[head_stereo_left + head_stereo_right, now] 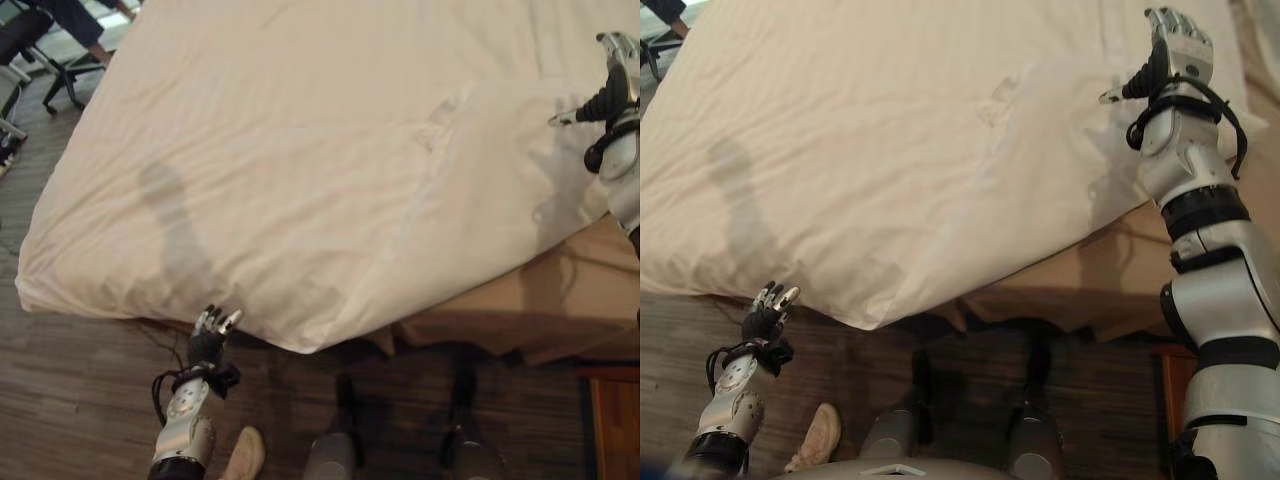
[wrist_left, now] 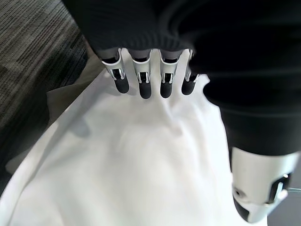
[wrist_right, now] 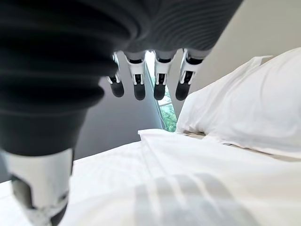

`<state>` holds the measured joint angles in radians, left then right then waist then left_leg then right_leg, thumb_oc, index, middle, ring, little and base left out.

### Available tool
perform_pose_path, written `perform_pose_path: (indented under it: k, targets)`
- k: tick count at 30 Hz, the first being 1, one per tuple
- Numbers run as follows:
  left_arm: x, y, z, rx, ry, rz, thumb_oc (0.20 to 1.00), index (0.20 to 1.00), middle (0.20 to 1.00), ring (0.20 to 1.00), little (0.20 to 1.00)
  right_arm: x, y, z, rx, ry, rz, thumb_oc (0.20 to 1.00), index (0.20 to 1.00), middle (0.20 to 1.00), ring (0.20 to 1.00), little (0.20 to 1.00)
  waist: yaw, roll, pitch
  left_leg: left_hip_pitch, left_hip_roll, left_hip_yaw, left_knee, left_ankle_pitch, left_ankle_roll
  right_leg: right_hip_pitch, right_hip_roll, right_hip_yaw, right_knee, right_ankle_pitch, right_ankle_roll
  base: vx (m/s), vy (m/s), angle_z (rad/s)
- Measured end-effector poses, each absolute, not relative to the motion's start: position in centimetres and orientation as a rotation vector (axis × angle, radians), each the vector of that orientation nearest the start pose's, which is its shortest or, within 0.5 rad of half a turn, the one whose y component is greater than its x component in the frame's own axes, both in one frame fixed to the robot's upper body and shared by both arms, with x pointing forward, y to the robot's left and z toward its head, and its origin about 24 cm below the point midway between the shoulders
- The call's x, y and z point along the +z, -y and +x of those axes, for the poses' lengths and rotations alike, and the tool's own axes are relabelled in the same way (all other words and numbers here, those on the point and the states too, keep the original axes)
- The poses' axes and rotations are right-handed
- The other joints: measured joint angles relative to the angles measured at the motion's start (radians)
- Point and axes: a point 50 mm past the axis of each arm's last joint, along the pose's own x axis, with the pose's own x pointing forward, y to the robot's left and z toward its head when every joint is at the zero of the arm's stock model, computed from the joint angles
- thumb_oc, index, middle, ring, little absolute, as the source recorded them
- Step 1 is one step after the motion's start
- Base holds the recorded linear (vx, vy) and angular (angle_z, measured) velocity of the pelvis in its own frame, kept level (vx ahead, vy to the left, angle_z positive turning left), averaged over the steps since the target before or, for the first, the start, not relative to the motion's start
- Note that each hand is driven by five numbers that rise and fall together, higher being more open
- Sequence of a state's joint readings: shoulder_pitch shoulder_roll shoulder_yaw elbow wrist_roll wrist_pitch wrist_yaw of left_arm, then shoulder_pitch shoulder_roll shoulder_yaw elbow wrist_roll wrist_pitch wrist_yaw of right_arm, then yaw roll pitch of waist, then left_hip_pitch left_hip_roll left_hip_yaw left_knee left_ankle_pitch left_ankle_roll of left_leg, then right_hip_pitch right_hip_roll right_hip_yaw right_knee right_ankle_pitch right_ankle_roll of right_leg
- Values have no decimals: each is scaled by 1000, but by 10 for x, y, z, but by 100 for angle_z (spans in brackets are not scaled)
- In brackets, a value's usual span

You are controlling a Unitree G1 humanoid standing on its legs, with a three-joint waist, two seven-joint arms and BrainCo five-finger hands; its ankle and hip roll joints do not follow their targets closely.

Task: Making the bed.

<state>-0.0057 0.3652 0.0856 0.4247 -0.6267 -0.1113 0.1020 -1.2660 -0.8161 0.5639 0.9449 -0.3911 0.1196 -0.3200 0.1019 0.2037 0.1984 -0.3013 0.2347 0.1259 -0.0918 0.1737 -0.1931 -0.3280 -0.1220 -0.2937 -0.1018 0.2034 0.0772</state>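
Observation:
A white duvet covers the bed, its near corner hanging over the bed's long side edge. Below that edge, at the lower left, my left hand is raised with straight fingers just short of the cloth, holding nothing. Over the duvet's right side my right hand hovers open, its fingers spread above the cloth. A white pillow lies at the head of the bed.
The tan bed base shows bare under the duvet at the right. A person's shoe stands on the dark wood floor by my left arm. An office chair and a seated person's leg are at the far left.

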Motion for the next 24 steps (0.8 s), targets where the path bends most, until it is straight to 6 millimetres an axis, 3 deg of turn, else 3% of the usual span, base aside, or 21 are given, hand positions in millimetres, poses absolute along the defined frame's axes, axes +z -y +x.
perform_pose_path:
  k: [7,8,9,12,14,18,21,22,23,24]
  targets:
    - [6,-278,240,367,-128,-284,1000,1000,1000,1000,1000,284,270,399,-553,226,-1362,1000,1000,1000,1000,1000,41,8,-2,-85,-4,1,6,16,11,-67,-6,-21,0,2,3,-29,-37,8]
    - [6,-278,239,362,-129,-282,1000,1000,1000,1000,1000,276,267,402,-535,200,-1355,338,338,338,338,338,39,10,-2,-89,-2,4,1,16,12,-70,-4,-22,0,0,5,56,-20,3]
    - [6,-278,238,357,-130,-286,1000,1000,1000,1000,1000,269,266,404,-525,175,-1353,200,200,200,200,200,38,10,-2,-90,-1,4,0,15,11,-70,-3,-23,0,0,5,-9,-20,4]
    - [7,-278,239,349,-123,-307,1000,1000,1000,1000,1000,262,269,405,-518,139,-1342,200,200,200,200,200,38,9,-1,-90,-2,4,0,15,10,-72,3,-24,0,3,3,-84,-34,0]
    - [8,-282,242,360,-120,-307,1000,1000,1000,1000,1000,261,277,403,-527,122,-1230,200,200,200,200,200,38,7,0,-89,-2,-8,0,15,10,-70,6,-22,0,2,5,0,0,0]
    - [11,-287,246,378,-111,-310,1000,1000,1000,1000,1000,256,287,390,-509,172,-1195,200,200,200,200,200,33,-7,28,-52,-11,-22,4,16,11,-28,-1,-27,2,10,-7,-29,27,5]
    - [13,-292,249,393,-109,-303,1000,1000,1000,1000,1000,243,288,382,-470,177,-1181,200,200,200,200,200,-20,-43,76,38,-44,-23,7,9,6,70,-36,-29,1,-3,10,30,145,17]
    - [12,-297,251,411,-123,-293,1000,1000,1000,1000,1000,233,288,375,-458,203,-1138,200,200,200,200,200,-47,-58,102,105,-57,-18,-1,1,21,144,-47,-42,0,-15,26,21,183,26]
    - [15,-299,253,412,-115,-285,1000,1000,1000,1000,1000,228,288,373,-452,197,-1133,200,200,200,200,200,-69,-77,113,132,-61,-14,-1,-16,29,165,-50,-37,0,-22,32,-19,286,13]
    - [20,-303,259,425,-107,-283,1000,1000,1000,1000,1000,218,295,360,-467,208,-1067,200,200,200,200,200,-74,-116,130,180,-75,4,-1,-33,30,209,-69,-28,0,-27,33,-16,245,-3]
